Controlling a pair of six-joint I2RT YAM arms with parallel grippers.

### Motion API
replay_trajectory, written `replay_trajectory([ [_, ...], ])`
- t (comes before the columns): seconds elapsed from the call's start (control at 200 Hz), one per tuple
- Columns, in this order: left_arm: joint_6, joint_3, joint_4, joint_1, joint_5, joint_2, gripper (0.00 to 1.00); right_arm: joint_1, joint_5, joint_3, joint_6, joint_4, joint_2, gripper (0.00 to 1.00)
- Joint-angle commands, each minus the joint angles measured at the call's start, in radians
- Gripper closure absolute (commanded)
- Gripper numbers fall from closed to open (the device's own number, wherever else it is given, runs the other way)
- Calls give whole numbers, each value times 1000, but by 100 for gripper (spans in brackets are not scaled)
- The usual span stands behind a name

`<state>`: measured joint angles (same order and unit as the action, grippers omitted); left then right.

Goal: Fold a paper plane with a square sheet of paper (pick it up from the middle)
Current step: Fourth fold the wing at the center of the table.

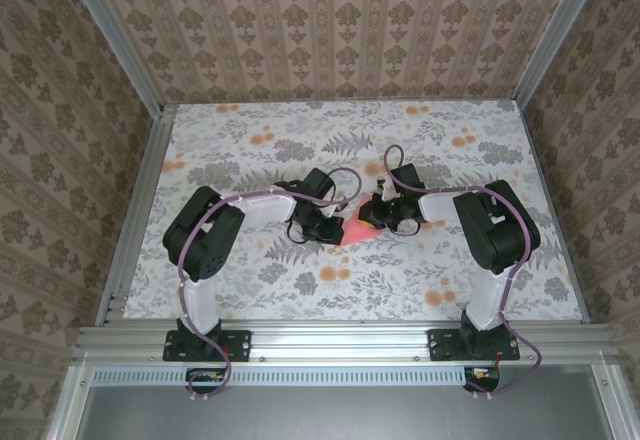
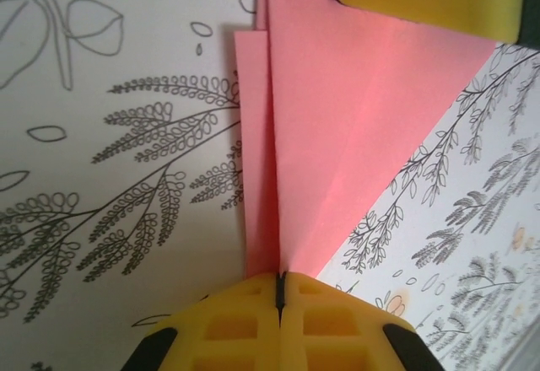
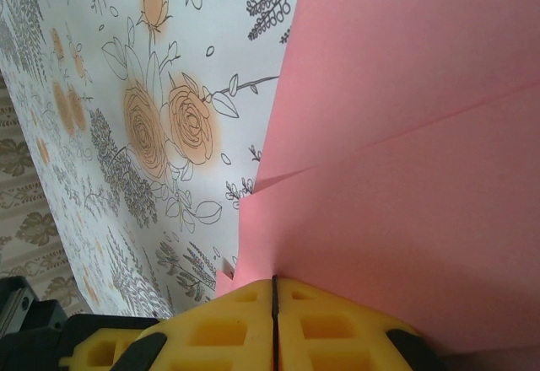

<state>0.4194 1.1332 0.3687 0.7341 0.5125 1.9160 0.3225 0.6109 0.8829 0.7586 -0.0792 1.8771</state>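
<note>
Top external: paper [image 1: 356,236] btwn L tool [image 1: 334,232] & R tool [image 1: 376,222], both clenching it.

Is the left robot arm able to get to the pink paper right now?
Yes, it looks so. The left gripper is shut on a fold of the pink paper, with the paper in between. The right gripper seems to pinch another edge.

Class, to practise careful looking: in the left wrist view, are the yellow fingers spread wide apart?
No, the left gripper is shut, pinching the creased pink paper.
</note>
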Motion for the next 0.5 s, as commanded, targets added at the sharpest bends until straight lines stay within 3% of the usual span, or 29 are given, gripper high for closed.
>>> replay_trajectory([
  [0.0, 57, -57, -12, -37, 61, -23, 96, 1, -118, -23, -27, 98, 72, 89],
  [0.16, 112, -86, -55, -65, 93, -30, 96, 2, -120, -21, -27, 100, 75, 89],
  [0.4, 104, -89, -43, -69, 38, -130, 76, 1, -117, -16, -25, 98, 77, 89],
  [0.495, 71, -52, -12, -27, -19, -152, 74, 2, -117, -16, -23, 98, 78, 90],
])
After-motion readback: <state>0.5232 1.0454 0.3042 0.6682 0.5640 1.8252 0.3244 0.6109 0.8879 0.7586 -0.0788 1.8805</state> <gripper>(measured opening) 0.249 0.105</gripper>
